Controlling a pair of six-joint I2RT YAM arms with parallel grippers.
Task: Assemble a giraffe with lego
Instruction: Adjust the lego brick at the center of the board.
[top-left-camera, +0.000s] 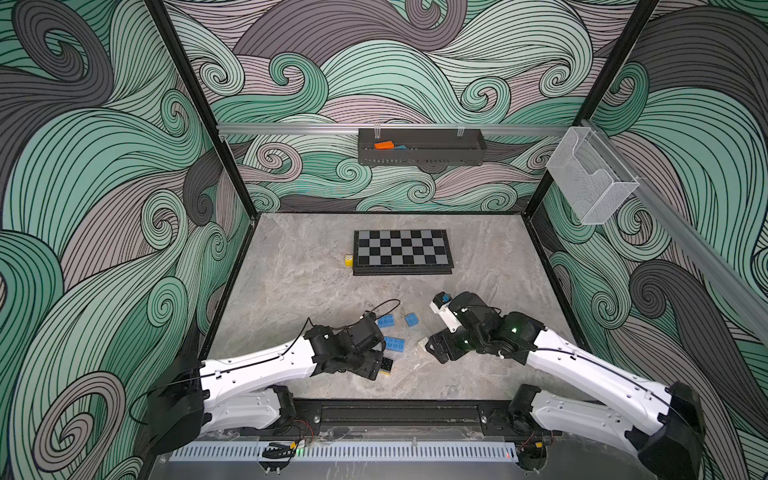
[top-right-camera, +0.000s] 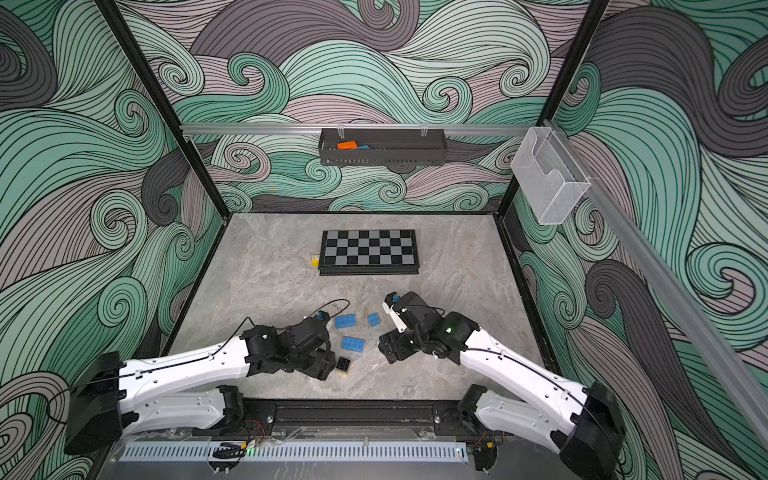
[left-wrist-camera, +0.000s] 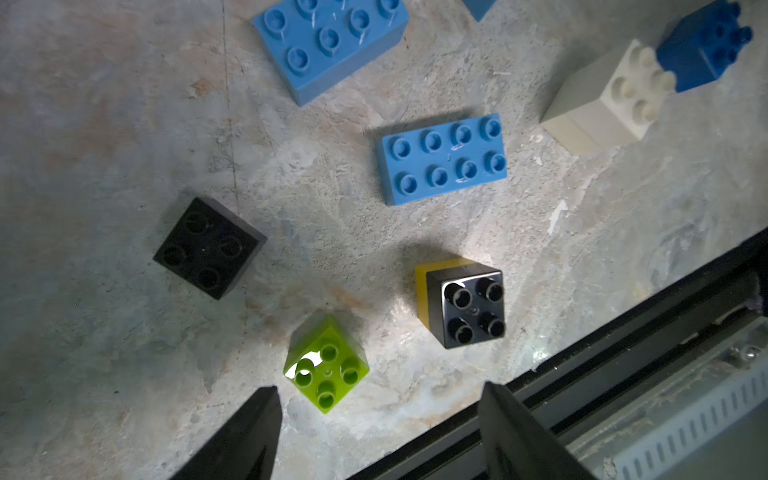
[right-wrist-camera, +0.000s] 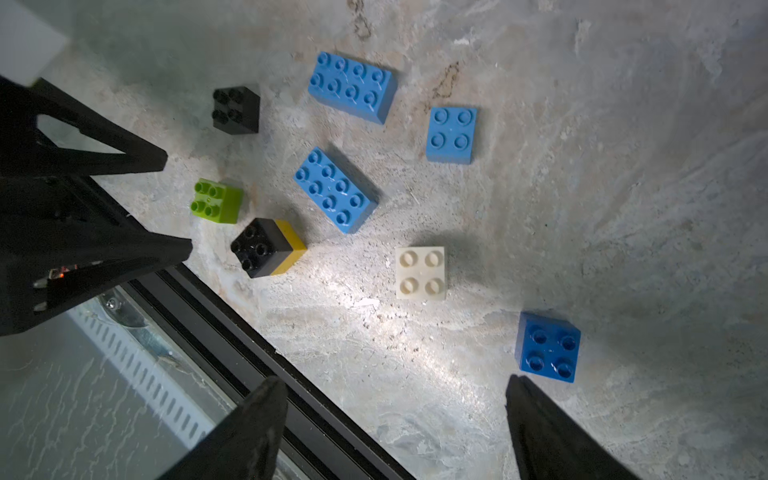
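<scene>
Left gripper (left-wrist-camera: 379, 386): jaws apart, nothing between them, tips hanging low over the stone tabletop (left-wrist-camera: 104, 124). Just ahead of the tips sits the lime green brick (left-wrist-camera: 326, 368), studs up, untouched. Beside it stands a black brick pressed onto a yellow brick (left-wrist-camera: 465, 305), a joined pair; in both top views this pair shows just right of the left gripper, close to the near edge. A lone black brick (left-wrist-camera: 210, 247) lies on the lime one's other side, apart from it. Right gripper (right-wrist-camera: 394, 377): jaws likewise apart and empty, over bare stone. A dark blue square brick (right-wrist-camera: 546, 347) lies just ahead of one finger; a stack of two white bricks (right-wrist-camera: 420, 273) sits further out, touching nothing. Beyond these, the near long blue brick (right-wrist-camera: 337, 189) and the far long blue brick (right-wrist-camera: 352, 87) lie flat, studs up, apart from each other. A light blue square brick (right-wrist-camera: 451, 135) rests right of the far one. All the lego sits loose at the near middle of the table, between the two wrists. Further out, a chessboard (top-left-camera: 402, 251) lies at far middle with a yellow die (top-left-camera: 348, 260) just beside its near left corner. A dark tray (top-left-camera: 422, 160) hangs on the far wall holding an orange block (top-left-camera: 383, 145). A clear holder (top-left-camera: 590, 174) hangs on the right rail.
</scene>
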